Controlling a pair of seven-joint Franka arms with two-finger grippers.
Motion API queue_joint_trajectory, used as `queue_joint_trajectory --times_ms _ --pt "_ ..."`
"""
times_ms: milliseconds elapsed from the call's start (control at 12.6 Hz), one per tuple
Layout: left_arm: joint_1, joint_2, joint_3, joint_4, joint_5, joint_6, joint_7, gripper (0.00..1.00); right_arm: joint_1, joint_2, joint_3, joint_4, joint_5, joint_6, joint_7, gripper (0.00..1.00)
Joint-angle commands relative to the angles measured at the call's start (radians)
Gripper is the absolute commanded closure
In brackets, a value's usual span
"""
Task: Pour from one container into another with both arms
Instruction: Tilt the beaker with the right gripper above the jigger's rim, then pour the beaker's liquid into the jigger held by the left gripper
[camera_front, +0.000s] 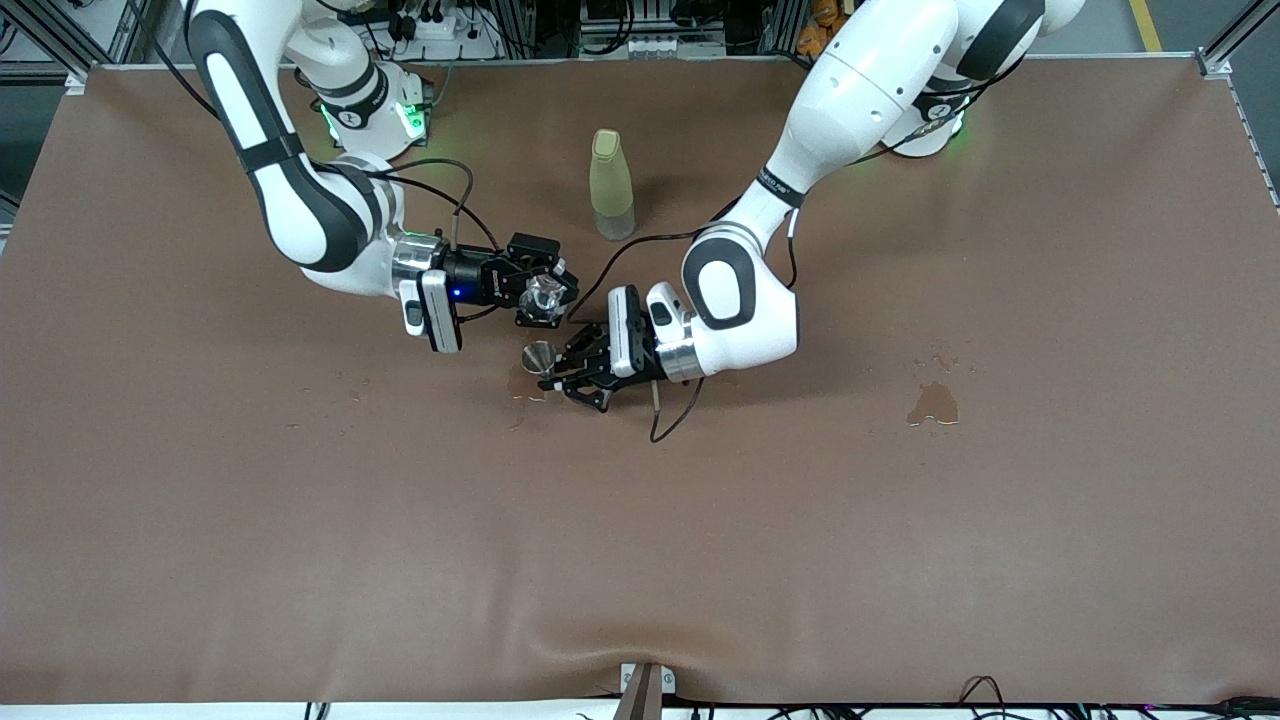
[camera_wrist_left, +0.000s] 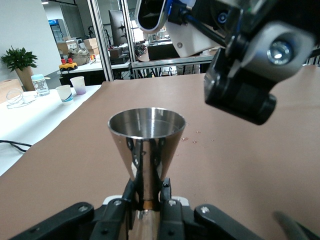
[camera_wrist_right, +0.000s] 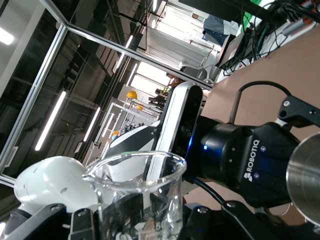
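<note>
Two white robot arms meet over the middle of a brown surface (camera_front: 200, 520). The right pincer (camera_front: 556, 296) is clenched on a tiny clear glass cup (camera_front: 544, 297), held in the air and tipped on its side, its mouth turned toward the other cup. In the right wrist view the glass cup's (camera_wrist_right: 137, 195) rim and pouring lip fill the foreground between the black fingers.

The left pincer (camera_front: 556, 378) is clenched on the narrow waist of a small shiny silver metal cup (camera_front: 538, 357) — cone-shaped, round rim up, held upright. In the left wrist view the metal cup (camera_wrist_left: 146, 145) stands straight between the two fingers (camera_wrist_left: 124, 200), and its bowl shows a bright, reflective inside; whether any liquid is in it cannot be told. The right pincer's black body (camera_wrist_left: 250, 75) hangs above and just beside the metal cup's rim.

Both cups are close together, the glass one higher and slightly toward the right arm's end. A small wet patch (camera_front: 525, 385) lies on the surface under the metal cup. A tall yellow-green bottle (camera_front: 610, 184) stands upright, farther from the front camera than the cups. A darker spill stain (camera_front: 933, 404) marks the surface toward the left arm's end — well apart from the cups.
</note>
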Motion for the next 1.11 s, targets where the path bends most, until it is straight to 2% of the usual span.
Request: queue_joint_trajectory --times_ms 0,1028 --pt "-0.006 -0.006 -0.002 -0.002 0.007 0.01 0.011 1.0 -0.004 -0.025 0.004 -0.006 0.015 0.009 0.051 1.0" --pt "-0.005 -0.035 -0.011 -0.059 0.007 0.01 0.012 1.0 -0.013 -0.041 0.003 -0.017 0.013 0.008 0.146 1.0"
